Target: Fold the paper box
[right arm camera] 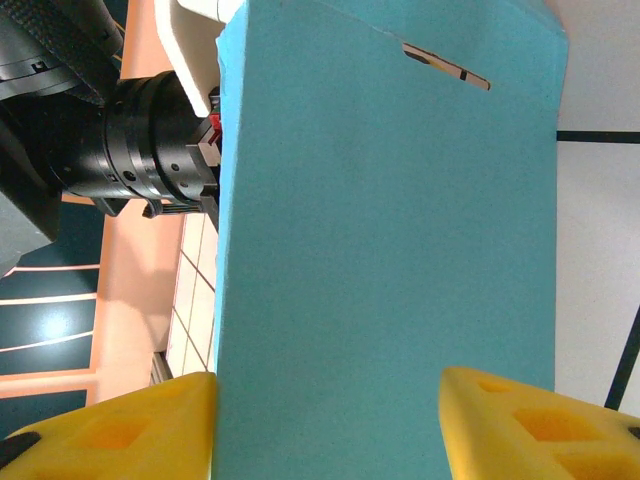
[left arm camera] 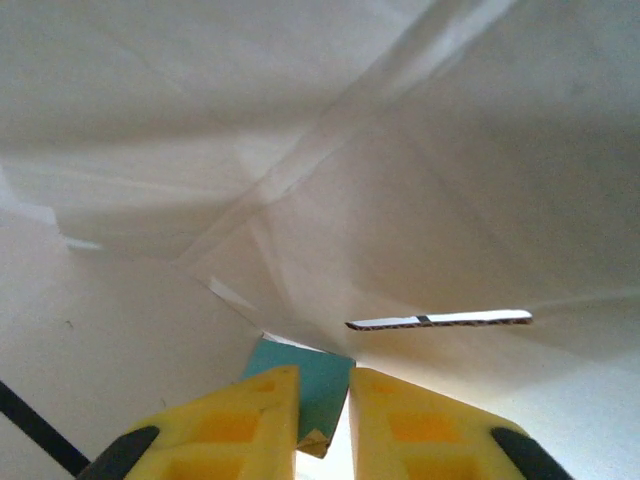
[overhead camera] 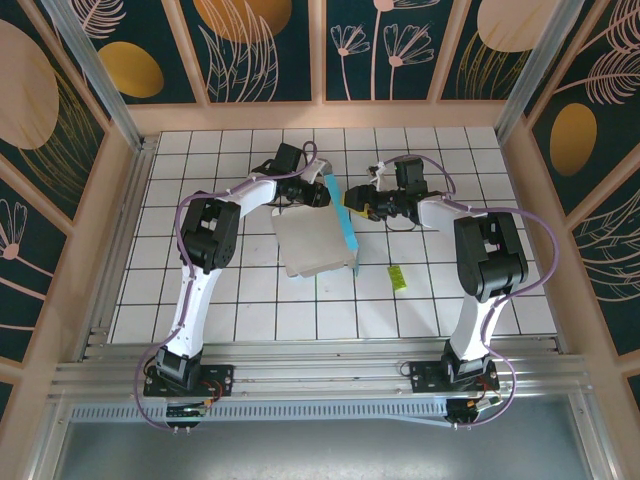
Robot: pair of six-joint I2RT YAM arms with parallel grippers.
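— Where is the paper box [overhead camera: 312, 245]?

— About the middle of the tabletop [overhead camera: 210, 300], a little nearer the far edge. Most of it lies flat with the white face up. A teal flap [overhead camera: 345, 225] stands up along the side that faces the right edge.

— And the left fingers [left arm camera: 230, 425]?

— Not yet closed on a teal corner of the card (the wrist view shows it beyond the gap between the two yellow tips). Just beyond them is creased white card with a narrow slot [left arm camera: 440, 320] cut in it.

— The right fingers [right arm camera: 540, 430]?

— Spread wide, one at each side of the flap's teal face. I cannot tell whether they touch it.

— Anything else on the tiles?

— A small yellow-green slip [overhead camera: 397, 278] lies flat, apart from the box. It sits toward the right edge and closer to the near edge than the box does.
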